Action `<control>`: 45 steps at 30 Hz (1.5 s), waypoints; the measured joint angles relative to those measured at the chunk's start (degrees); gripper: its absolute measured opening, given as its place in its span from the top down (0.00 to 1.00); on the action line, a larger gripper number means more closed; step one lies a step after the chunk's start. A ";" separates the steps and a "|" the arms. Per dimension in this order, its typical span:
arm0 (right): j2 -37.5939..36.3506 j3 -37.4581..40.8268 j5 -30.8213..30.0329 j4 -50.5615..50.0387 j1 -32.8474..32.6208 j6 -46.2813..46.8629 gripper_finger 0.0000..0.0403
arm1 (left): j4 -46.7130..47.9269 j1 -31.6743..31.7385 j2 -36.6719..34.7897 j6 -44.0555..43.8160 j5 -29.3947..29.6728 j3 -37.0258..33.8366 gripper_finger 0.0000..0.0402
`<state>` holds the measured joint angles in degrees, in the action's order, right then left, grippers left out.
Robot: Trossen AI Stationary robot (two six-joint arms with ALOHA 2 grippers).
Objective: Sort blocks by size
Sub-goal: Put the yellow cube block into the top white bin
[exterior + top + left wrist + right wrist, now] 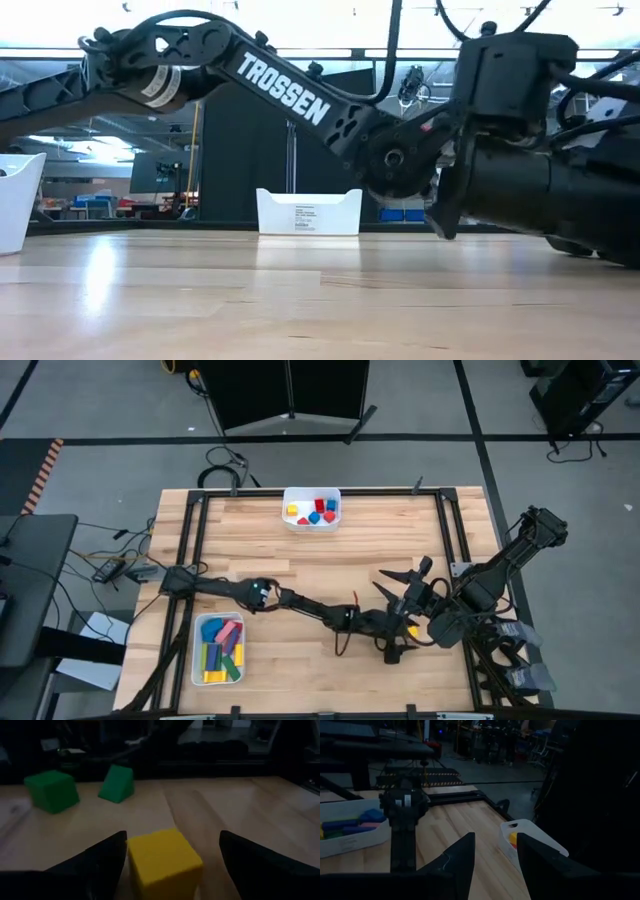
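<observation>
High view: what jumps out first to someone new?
Both arms crowd together at the table's near right, the left tool open around a yellow cube, with two green blocks beyond it. Two white trays hold sorted blocks: small cubes in the far tray, longer bars in the near-left tray. The right tool hangs open, empty.

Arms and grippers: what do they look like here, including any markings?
Both arms are dark, jointed tubes. The left arm carries white TROSSEN lettering and a small lit spot at one joint. Left gripper and right gripper each have two dark, tapered fingers.
</observation>
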<state>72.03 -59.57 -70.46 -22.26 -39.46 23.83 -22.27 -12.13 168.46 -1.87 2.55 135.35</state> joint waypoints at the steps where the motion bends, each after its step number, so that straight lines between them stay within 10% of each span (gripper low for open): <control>1: 0.00 0.00 0.02 -0.06 0.00 0.00 0.61 | -1.87 -0.18 -0.02 0.00 1.00 -0.85 0.19; 7: 0.00 0.00 0.05 -1.04 -0.51 -0.27 0.61 | 0.22 -0.17 -0.02 0.60 3.65 -0.98 0.26; 13: 0.00 0.00 0.07 -1.66 -0.52 -0.44 0.61 | 1.80 0.27 -0.20 3.22 3.47 -1.02 0.65; 25: 0.00 0.00 0.09 -1.64 -2.40 -0.44 0.61 | 7.63 5.38 -4.49 -0.14 -4.16 -3.62 0.65; 39: 0.00 0.00 -0.45 -1.80 -1.99 -2.99 0.61 | -20.32 16.06 -43.08 -1.64 8.28 -65.07 0.65; 45: 0.02 0.00 -0.36 -1.79 0.50 -1.47 0.61 | -15.24 25.34 -58.88 -6.85 14.55 -76.91 0.65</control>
<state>72.05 -59.57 -70.82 -24.05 -38.96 22.36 -37.51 13.20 109.58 -8.71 17.10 58.44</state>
